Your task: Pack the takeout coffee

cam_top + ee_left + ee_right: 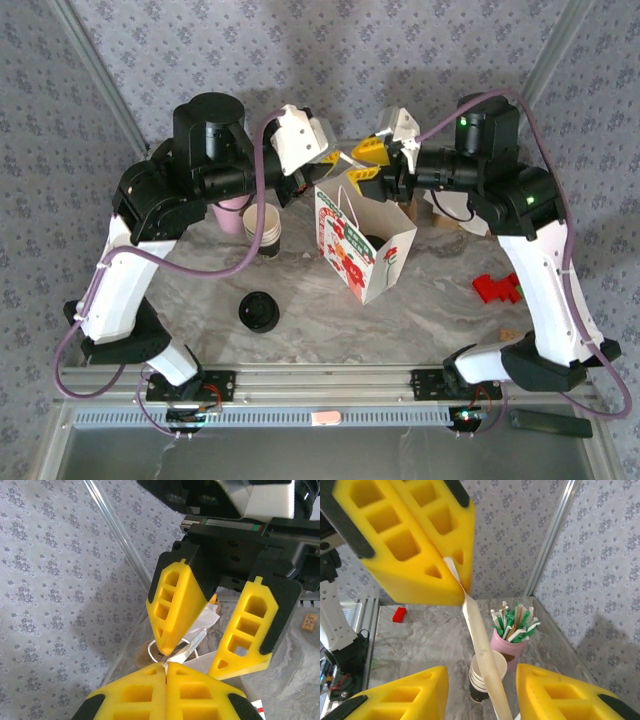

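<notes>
A white paper bag (pixel 362 262) with red flowers stands open mid-table. Inside its mouth lies a dark round shape (pixel 373 242), apparently the black lid of the takeout coffee; the cup itself is hidden. My left gripper (pixel 337 157) hangs above the bag's far rim, and its fingers (pixel 166 666) are shut on a thin pale stick. Facing it, my right gripper (pixel 359 162) stands open. In the right wrist view the pale stick (pixel 479 640) runs between my right gripper's (pixel 481 672) spread fingers without touching either.
Left of the bag stand a stack of lidless cups (pixel 263 230) and a pink cup of straws (pixel 509 647). A pile of black lids (pixel 259 311) lies front left. A red block (pixel 497 288) sits at the right, a wooden piece in front.
</notes>
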You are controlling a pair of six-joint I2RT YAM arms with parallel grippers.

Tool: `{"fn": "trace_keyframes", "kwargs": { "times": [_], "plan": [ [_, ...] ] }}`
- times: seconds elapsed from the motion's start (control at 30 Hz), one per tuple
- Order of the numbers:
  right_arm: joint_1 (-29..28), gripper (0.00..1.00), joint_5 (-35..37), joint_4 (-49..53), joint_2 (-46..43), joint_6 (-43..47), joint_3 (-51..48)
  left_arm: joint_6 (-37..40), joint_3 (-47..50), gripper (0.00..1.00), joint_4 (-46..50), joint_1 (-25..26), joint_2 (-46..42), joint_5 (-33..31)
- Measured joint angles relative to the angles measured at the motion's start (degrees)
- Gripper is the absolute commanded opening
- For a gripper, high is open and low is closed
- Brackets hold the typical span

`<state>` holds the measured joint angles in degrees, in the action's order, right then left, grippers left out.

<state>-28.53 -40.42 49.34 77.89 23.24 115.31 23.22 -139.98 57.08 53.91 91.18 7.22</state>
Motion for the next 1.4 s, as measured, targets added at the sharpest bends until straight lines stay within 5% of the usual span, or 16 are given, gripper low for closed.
{"fn": "trace_keyframes", "kwargs": {
  "times": [0.6, 0.8, 1.0, 1.2, 1.4],
  "plan": [
    [-3.7, 0.05, 5.6, -3.3, -1.5, 1.7, -7.3, 0.3, 0.0, 0.0, -0.2, 0.6, 0.1, -1.9],
    [-4.3, 0.02, 8.8, -4.9, -2.8, 1.7, -8.5, 0.1, 0.4, 0.01, -1.1, 0.6, 0.1, -3.5],
    [-4.5, 0.02, 12.7, -7.5, -4.5, 1.0, -10.6, -1.4, 1.2, 0.57, -3.1, 0.9, 0.0, -8.1],
    [-3.8, 0.03, 18.6, -14.6, -6.8, -2.8, -16.2, -2.5, 10.3, 0.74, -9.0, 0.9, -4.3, -14.8],
    [-3.0, 0.04, 25.5, -30.3, -7.0, -10.3, -25.4, -4.3, 25.4, 0.75, -20.3, 0.8, -14.7, -22.0]
  ]
}}
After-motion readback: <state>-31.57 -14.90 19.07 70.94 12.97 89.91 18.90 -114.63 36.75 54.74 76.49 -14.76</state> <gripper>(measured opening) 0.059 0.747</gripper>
